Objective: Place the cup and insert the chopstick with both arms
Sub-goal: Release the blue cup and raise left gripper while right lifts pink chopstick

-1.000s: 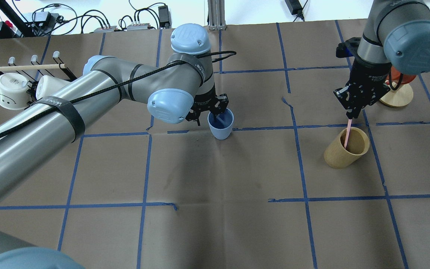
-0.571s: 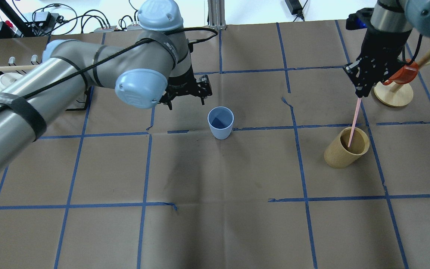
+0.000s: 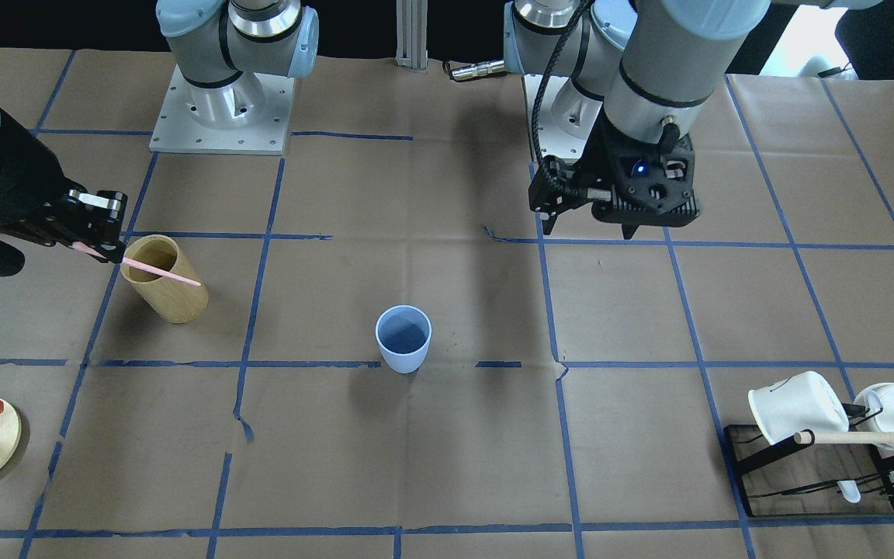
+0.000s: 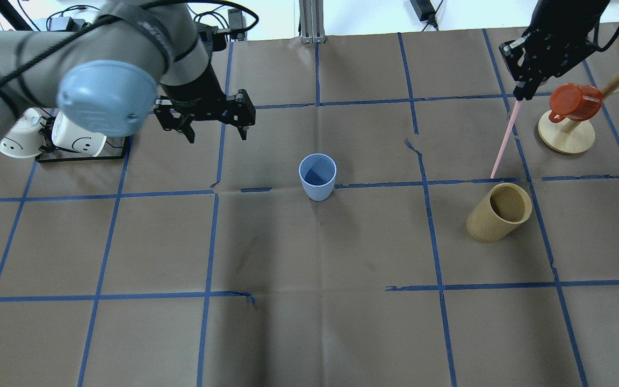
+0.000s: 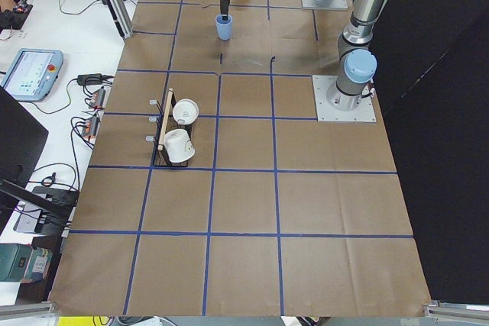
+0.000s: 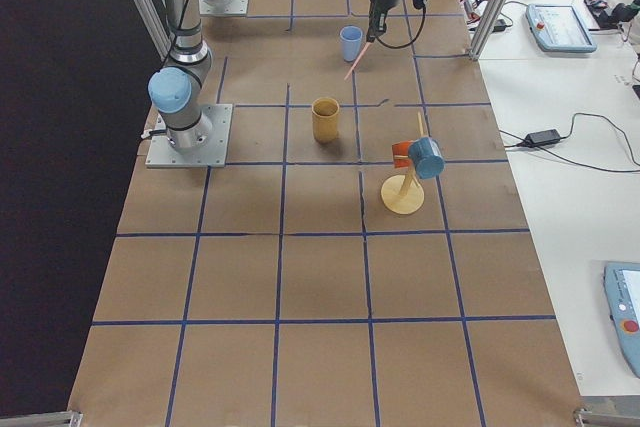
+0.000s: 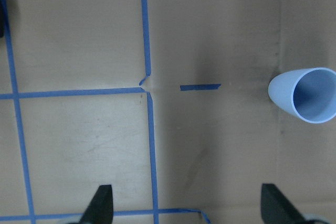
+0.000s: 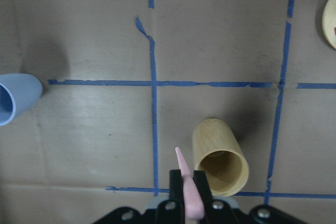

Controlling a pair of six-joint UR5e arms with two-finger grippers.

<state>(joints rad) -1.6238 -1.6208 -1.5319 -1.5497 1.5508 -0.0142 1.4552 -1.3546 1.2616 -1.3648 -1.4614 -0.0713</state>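
The pale-blue cup (image 4: 317, 176) stands upright and alone at the table's middle; it also shows in the front view (image 3: 403, 338) and the left wrist view (image 7: 304, 95). My left gripper (image 4: 217, 134) is open and empty, raised up and to the left of the cup. My right gripper (image 4: 524, 95) is shut on the top of a pink chopstick (image 4: 504, 140), which hangs slanted with its tip above and just clear of the tan wooden cylinder (image 4: 497, 212). The right wrist view shows the chopstick (image 8: 182, 166) between the fingers, beside the cylinder's mouth (image 8: 218, 156).
A black rack with two white mugs (image 4: 73, 137) and a wooden rod stands at the far left. A red cup on a wooden tree stand (image 4: 570, 105) is at the far right, close to my right gripper. Blue tape lines cross the brown paper.
My left gripper let go of the cup, opened and drew up and away to the left. My right gripper rose and lifted the chopstick out of the tan cylinder.
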